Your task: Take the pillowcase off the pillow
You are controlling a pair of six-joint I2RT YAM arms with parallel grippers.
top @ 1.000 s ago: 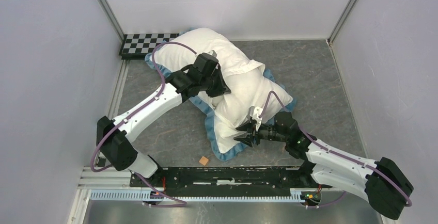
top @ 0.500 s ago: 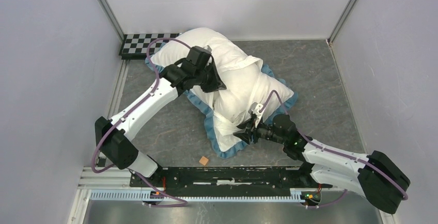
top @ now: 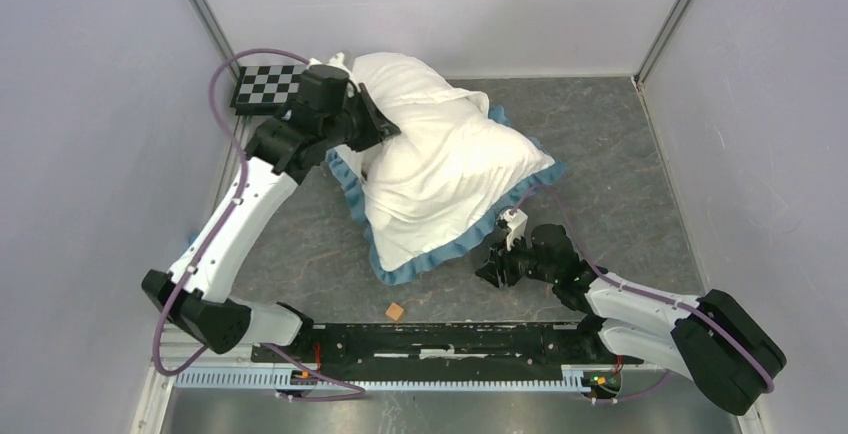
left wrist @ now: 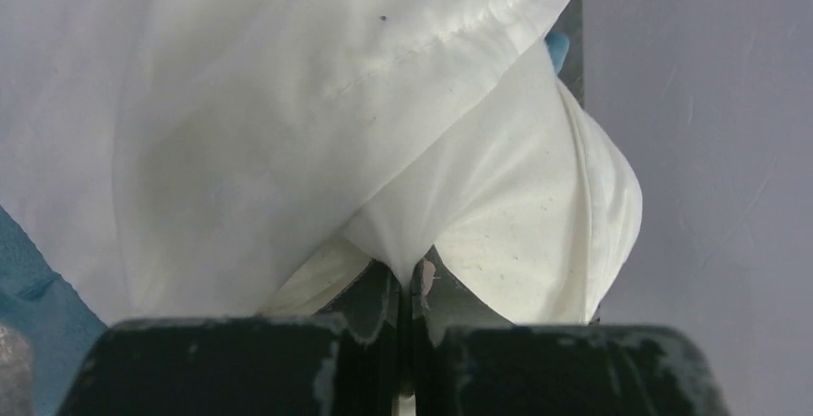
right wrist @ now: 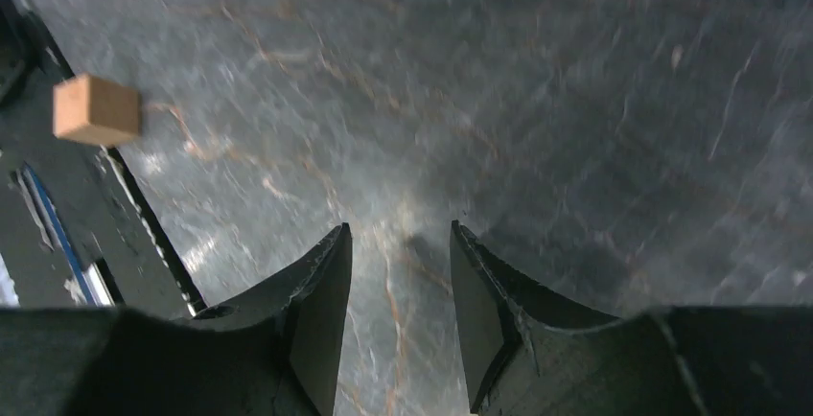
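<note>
Top external view: the right gripper (top: 492,271) had let go, and the bundle had slid up beside the checkerboard (top: 268,84).
The left gripper (left wrist: 407,287), right next to the checkerboard, was pinched tight on white cloth, likely a corner of the pillow (left wrist: 537,224). The right gripper sat far from the checkerboard, spread open and empty over bare table, no longer holding the blue edge. The pillowcase (top: 445,179) lay just beside the checkerboard with most of the pillow inside. With nothing holding the case back, it probably just got dragged along.
</note>
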